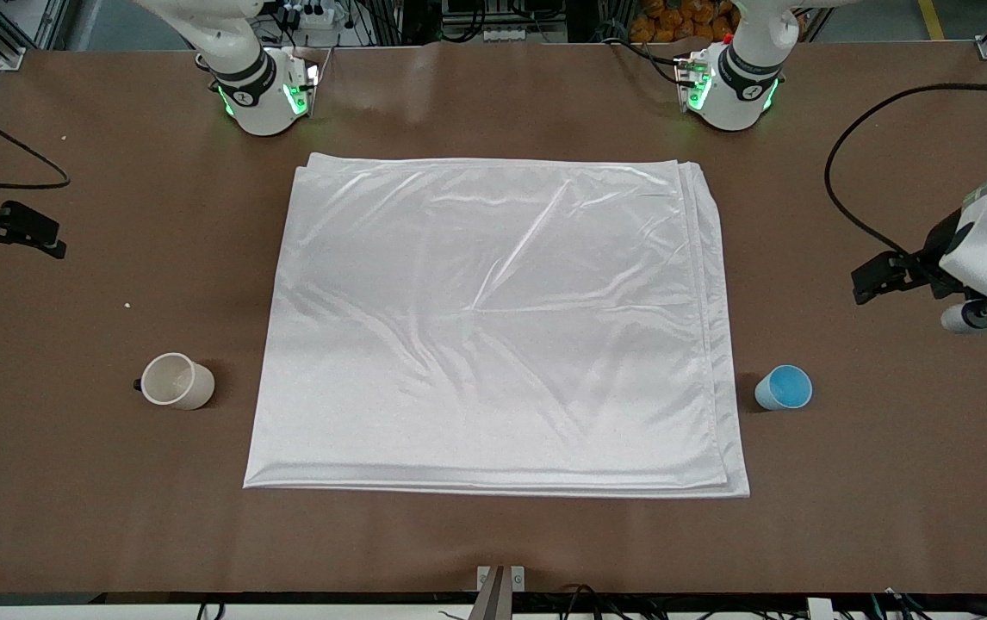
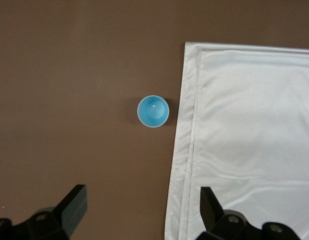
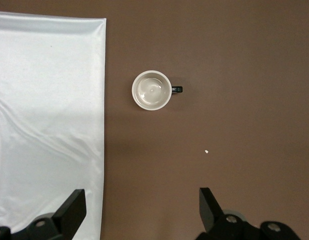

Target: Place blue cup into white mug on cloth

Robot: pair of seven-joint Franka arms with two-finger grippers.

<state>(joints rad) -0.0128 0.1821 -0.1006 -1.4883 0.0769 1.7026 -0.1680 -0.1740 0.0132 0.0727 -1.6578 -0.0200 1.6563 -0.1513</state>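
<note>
Front view: the cloth (image 1: 493, 323) lies mid-table. The white mug (image 1: 176, 381) stands upright beside it toward the right arm's end, the blue cup (image 1: 784, 387) toward the left arm's end.

Left wrist view: the left gripper (image 2: 143, 207) hangs spread wide above the table and the cloth's edge.

Right wrist view: the right gripper (image 3: 142, 209) is likewise spread, empty.

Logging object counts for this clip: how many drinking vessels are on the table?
2. The white mug stands on bare table beside the cloth, toward the right arm's end. The blue cup stands beside the cloth toward the left arm's end. Neither is on the cloth; nothing seems hidden.
</note>
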